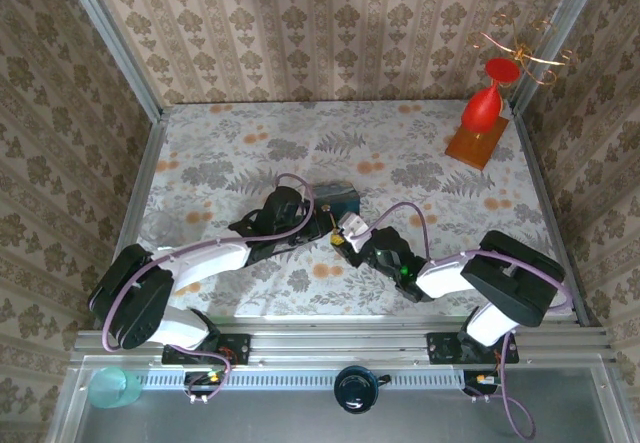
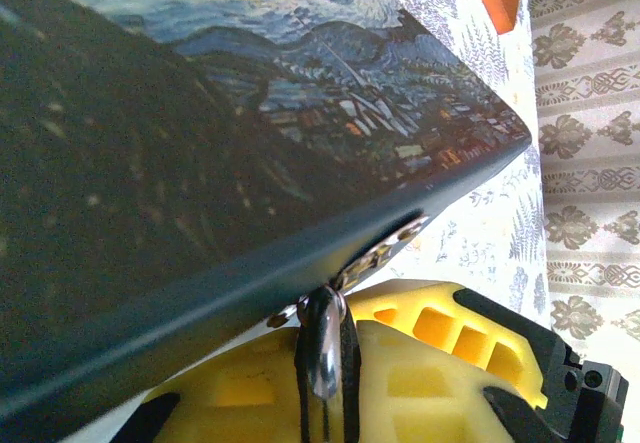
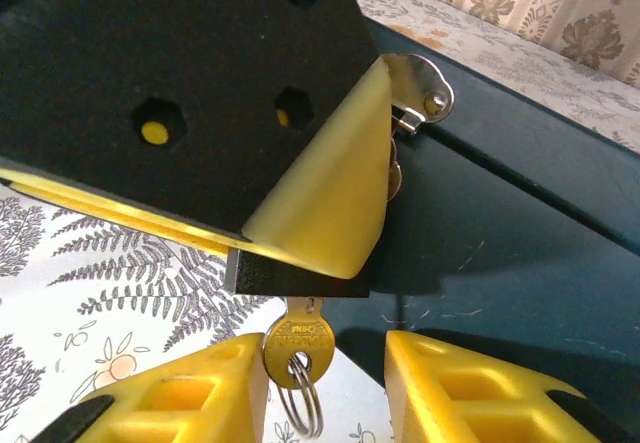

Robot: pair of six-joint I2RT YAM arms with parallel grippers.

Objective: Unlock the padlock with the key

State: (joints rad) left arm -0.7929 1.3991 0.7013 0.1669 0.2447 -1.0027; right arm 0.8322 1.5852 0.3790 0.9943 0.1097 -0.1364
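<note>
Both arms meet near the middle of the worktop (image 1: 230,153), a little toward its near edge, at the front face of the blue painted tin (image 1: 340,200).

Padlock (image 3: 300,277): a small black block hanging off the tin's silvery hasp (image 3: 420,88). Most of it is hidden behind a finger of the left gripper (image 2: 342,393), and only the bottom edge of the body peeks out. In the left wrist view the shackle (image 2: 320,348) rises from between the yellow pads up to the hasp. I read those jaws as narrow and clamped on the padlock body, steadying it.

Key (image 3: 297,339): brass, and it appears seated in the underside of the padlock. The bow hangs below with the key ring (image 3: 303,403) dangling from it.

Right gripper (image 3: 325,363): the jaws stand wide and straddle the bow. One finger is just beside the bow, possibly touching it, and the other is well apart. It has no grip on the key.

Step in hand, as I judge it: insertion looks done, the turn is not. I cannot tell how deep the blade sits.

Next move calls for:
- Centre the right fingers on the flat of the bow and close on it.
- Keep the ring out of the pinch.
- Roll the wrist about the key's axis while the left arm holds the body firm against the twist.
- Watch the shackle for release.
</note>
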